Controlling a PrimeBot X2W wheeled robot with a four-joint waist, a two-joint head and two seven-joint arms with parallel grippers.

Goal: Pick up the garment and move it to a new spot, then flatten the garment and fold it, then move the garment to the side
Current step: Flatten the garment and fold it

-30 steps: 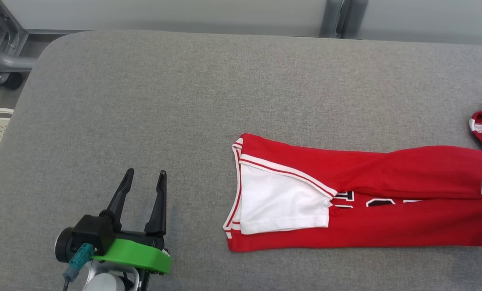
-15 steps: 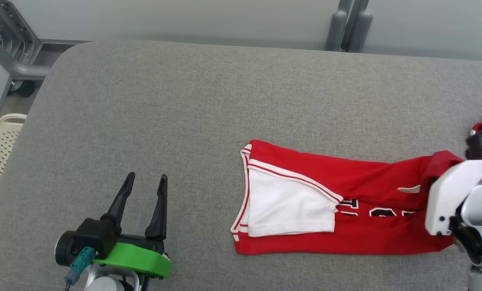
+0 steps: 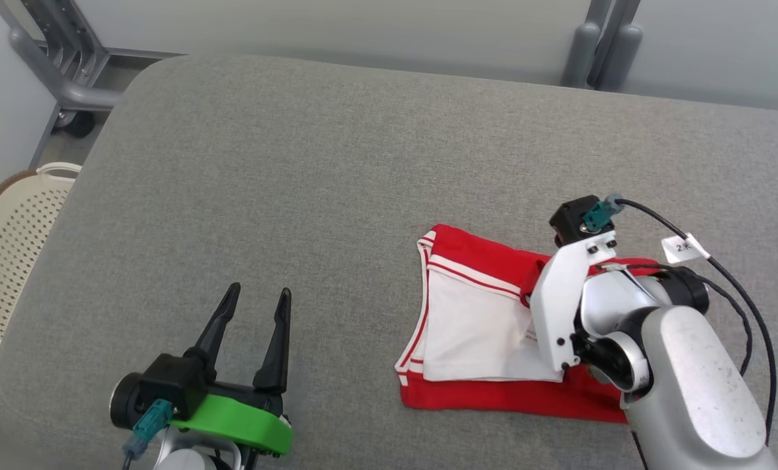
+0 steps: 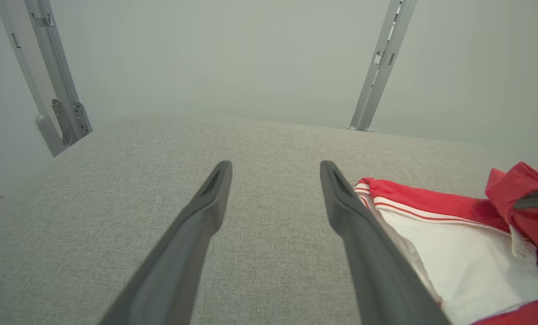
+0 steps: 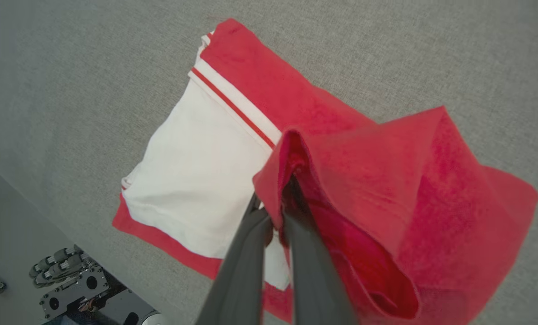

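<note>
- garment [image 3: 474, 320]: red knit jersey with a white panel folded over its face and white-and-red striped trim along the edges. It lies on the right half of the padded surface [image 3: 297, 163], left part flat, right end lifted and doubled back over the rest.
- sewn label [image 4: 517, 235]: small white tab at the raised red fold; print too small to read.
- right gripper [image 5: 275, 212]: two dark fingers pressed together on a fold of the red cloth, which drapes loosely to one side of them. In the head view its white bracket and silver forearm stand above the garment.
- cable tag [image 3: 683, 247]: white flag on the black cable at the right wrist; first character "2", remainder unclear.
- left gripper [image 3: 258, 290]: fingers spread wide with nothing between them, over bare surface at the near left, well apart from the garment. A green collar [image 3: 232, 424] sits behind its black body.
- padded surface: grey woven fabric with rounded corners.
- left wrist view: the garment's striped edge, seen past the right-hand finger, and a dark finger [image 4: 537, 198] of the other gripper tucked in the raised red fold.
- right wrist view: wheeled base parts [image 5: 70, 280] on the floor past the surface's edge.
- basket [image 3: 10, 248]: cream perforated plastic, beside the surface's left edge.
</note>
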